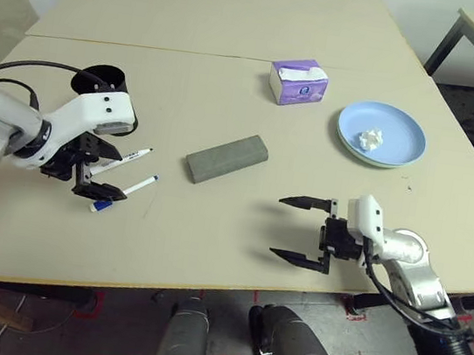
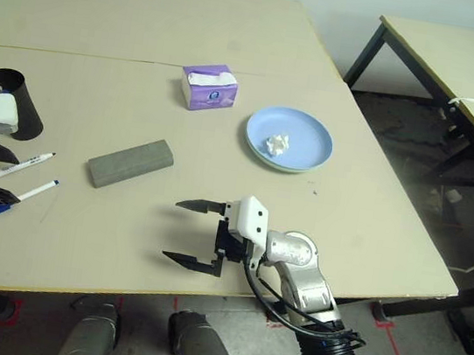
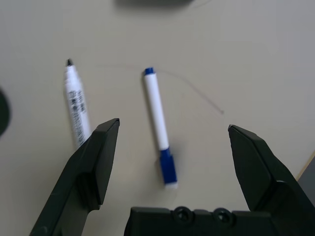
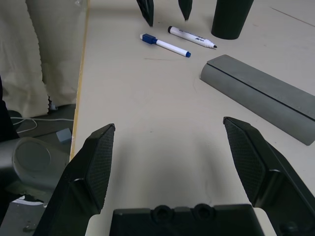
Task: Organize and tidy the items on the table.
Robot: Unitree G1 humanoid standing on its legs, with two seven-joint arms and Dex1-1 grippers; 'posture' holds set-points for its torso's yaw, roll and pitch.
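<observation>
Right claw: my right claw hangs low over the near part of the bench, at about 5 o'clock in the head view, pointing across toward my left; its two black fingers stand wide apart with nothing between them.
Left claw: my left claw is at about 9 o'clock, tilted down over the markers, fingers spread wide and empty.
Blue-cap marker: the blue-cap marker lies flat on the bench under my left claw, between its spread fingers in the left wrist view, touching neither.
Black-cap marker: the black-cap marker lies just beside the blue one, roughly parallel, apart from it; one finger partly hides its end.
Glasses case: the grey glasses case lies closed near the middle of the bench, at an angle, well apart from both claws.
Black cup: the black cup stands just beyond my left wrist, at about 10 o'clock.
Plates: the light-blue plate sits at about 2 o'clock; a pale green rim shows under its near edge.
Paper wad: the white crumpled paper wad rests on the blue plate.
Tissue box: the purple tissue box stands at about 12 o'clock, just this side of the seam.
</observation>
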